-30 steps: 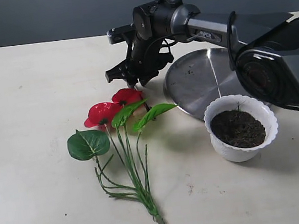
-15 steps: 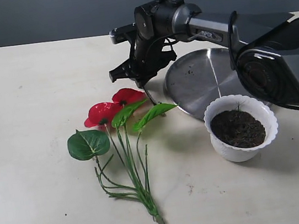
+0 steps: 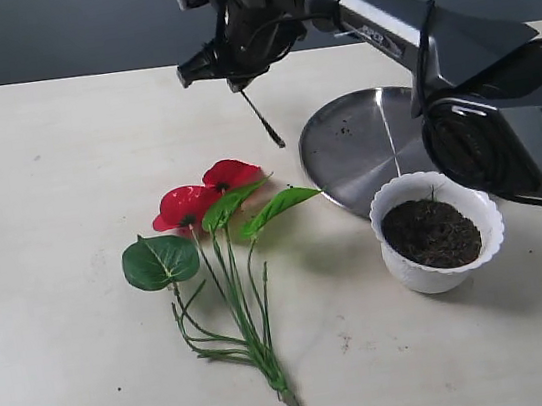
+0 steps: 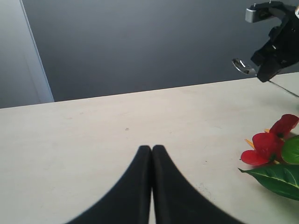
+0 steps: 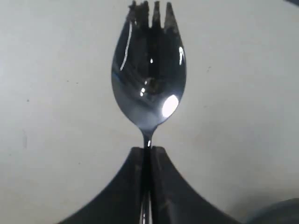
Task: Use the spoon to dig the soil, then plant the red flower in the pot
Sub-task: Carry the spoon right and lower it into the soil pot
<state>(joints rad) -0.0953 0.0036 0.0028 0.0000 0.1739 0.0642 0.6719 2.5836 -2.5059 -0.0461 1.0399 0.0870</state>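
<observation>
The right hand (image 3: 232, 72) hangs above the worktop (image 3: 48, 194), spoon (image 3: 262, 118) slanting below it. The flower (image 3: 218, 241) lies beneath, nearer the camera; the plate (image 3: 364, 144) sits to its right (pot (image 3: 437, 230) before that, soil (image 3: 431, 233) inside).

Flat round steel plate (image 3: 364, 144) on cream tabletop (image 3: 55, 173). A few dark specks on it. Dark grey wall (image 4: 140, 42) behind.

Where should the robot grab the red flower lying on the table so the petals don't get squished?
Best guess: grip the artificial red anthurium flower low on its bunched thin green stems, coming from above. It lies flat on the table, and there the stalks gather into one narrow bundle, well away from the blooms and broad leaves.
</observation>
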